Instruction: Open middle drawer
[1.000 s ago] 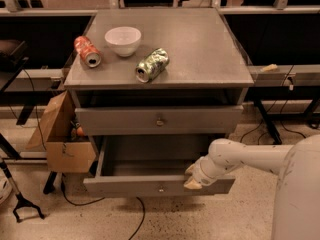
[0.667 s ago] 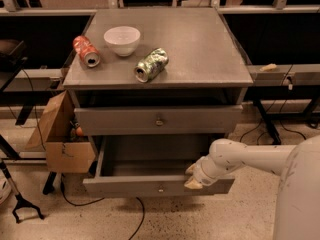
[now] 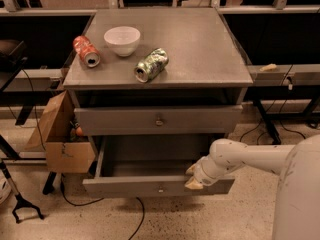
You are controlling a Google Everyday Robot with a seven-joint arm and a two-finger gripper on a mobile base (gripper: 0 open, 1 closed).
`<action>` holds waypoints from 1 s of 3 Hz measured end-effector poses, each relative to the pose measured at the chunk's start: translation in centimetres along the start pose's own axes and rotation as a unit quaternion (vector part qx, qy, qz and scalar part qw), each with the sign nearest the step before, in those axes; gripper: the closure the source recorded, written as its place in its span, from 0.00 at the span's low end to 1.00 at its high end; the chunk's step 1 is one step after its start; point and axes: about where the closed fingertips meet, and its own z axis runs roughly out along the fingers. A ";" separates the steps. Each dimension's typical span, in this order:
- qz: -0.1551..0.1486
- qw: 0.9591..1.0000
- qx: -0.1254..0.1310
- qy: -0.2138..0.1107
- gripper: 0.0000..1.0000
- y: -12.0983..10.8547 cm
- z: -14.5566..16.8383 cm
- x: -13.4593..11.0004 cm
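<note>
Dim warm light fr. above, shadow in middle drawer (image 3: 130,186), gripper (image 3: 191,178) at front.

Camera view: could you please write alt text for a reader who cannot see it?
The middle drawer of a grey cabinet stands pulled open, with the gripper at its front panel's right end. On top are a red can, white bowl and green can.

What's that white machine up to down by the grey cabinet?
A robot arm reaches down to the cabinet, with its gripper at the top edge of the middle drawer, near the right end of its front panel. That drawer stands pulled well out, while the top drawer above it is shut. On the cabinet top sit a white bowl, a red can and a green can, both cans lying on their sides.
</note>
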 end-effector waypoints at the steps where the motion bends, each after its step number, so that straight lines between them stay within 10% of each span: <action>1: 0.000 1.000 0.000 0.000 0.12 -0.3 0.0 -0.1; 3: -0.003 0.999 -0.036 0.028 0.00 5.7 -0.3 2.2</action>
